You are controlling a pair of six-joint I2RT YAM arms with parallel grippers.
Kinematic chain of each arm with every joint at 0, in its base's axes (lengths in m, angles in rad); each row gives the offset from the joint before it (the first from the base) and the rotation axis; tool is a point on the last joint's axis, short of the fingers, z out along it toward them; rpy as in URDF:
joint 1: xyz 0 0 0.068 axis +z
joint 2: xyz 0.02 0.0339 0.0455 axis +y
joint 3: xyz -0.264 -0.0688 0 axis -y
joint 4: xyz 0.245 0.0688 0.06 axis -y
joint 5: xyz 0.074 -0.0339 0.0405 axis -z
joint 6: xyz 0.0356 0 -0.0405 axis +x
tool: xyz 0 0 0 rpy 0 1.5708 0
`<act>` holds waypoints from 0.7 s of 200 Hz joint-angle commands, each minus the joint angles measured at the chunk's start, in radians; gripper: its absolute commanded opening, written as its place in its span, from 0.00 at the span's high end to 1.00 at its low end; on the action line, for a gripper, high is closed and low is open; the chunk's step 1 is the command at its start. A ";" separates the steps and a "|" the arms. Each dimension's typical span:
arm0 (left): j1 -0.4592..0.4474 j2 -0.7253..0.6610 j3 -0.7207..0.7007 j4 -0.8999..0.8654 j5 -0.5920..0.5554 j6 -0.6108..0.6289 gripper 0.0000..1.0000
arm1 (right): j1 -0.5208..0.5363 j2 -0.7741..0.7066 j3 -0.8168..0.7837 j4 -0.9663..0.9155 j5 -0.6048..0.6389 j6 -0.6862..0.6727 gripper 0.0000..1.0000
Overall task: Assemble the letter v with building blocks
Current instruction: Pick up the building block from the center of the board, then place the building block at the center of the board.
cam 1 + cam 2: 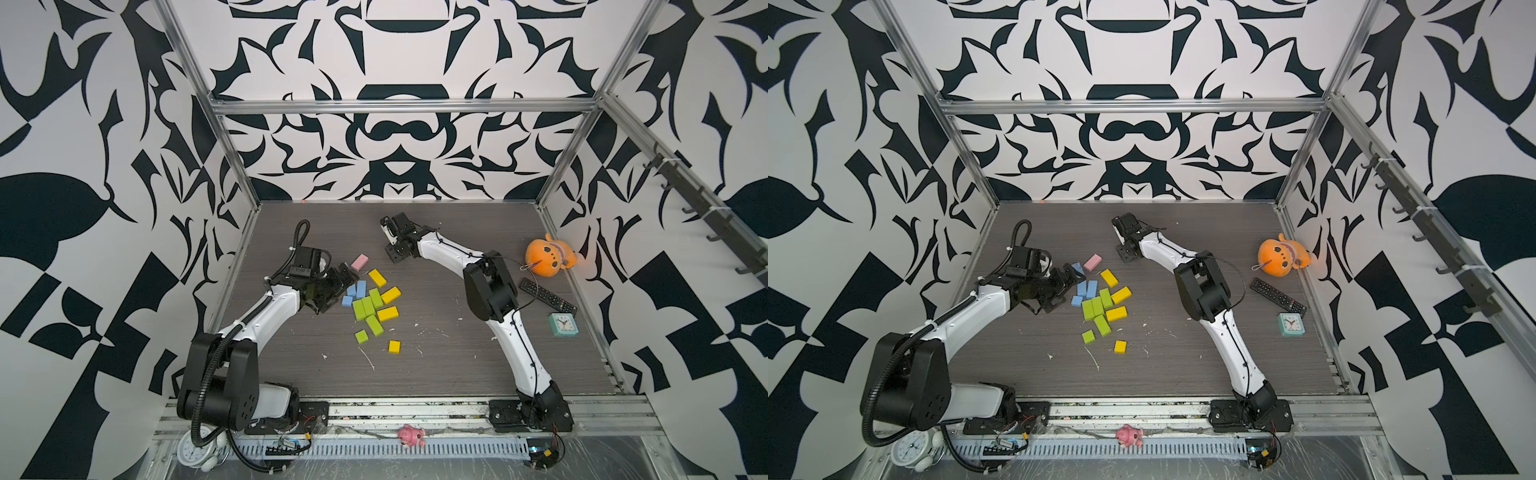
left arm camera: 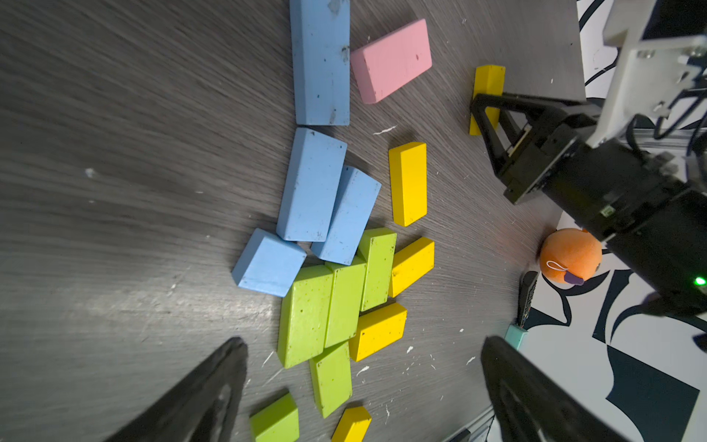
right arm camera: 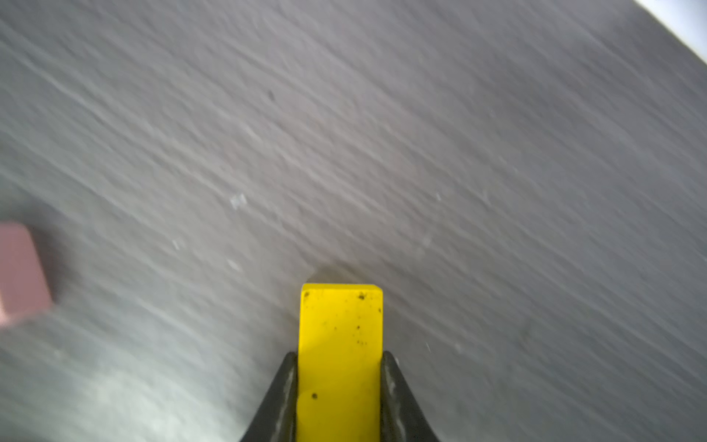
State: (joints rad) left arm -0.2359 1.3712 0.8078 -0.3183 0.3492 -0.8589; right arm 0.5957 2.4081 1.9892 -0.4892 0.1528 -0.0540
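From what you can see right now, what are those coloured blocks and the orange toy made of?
The long blue block and the yellow block look like painted wood, matte: dark specks and chipped paint at edges, though dense plastic is possible. The orange toy looks like soft plush fabric, with a fuzzy surface.

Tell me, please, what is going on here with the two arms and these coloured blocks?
The robot is building a letter V from blocks, and it is early on. The right gripper is shut on a yellow block, out toward the back of the table, away from the rest. The left gripper is open, holds nothing and hovers beside the pile of blue, green and yellow blocks. The pink block lies alone at the pile's far edge. No V shape shows yet.
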 commanded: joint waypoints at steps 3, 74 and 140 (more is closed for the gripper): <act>-0.041 0.012 0.036 0.002 0.003 -0.012 0.01 | -0.070 -0.181 -0.082 -0.052 0.051 -0.036 0.86; -0.183 0.069 0.087 0.047 -0.050 -0.057 0.01 | -0.273 -0.371 -0.354 -0.017 -0.181 -0.277 0.84; -0.194 0.094 0.097 0.035 -0.060 -0.054 0.01 | -0.264 -0.216 -0.206 -0.024 -0.173 -0.378 0.84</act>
State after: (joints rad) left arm -0.4294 1.4506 0.8768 -0.2710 0.3077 -0.9016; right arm 0.3172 2.1765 1.7058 -0.5049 0.0006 -0.3824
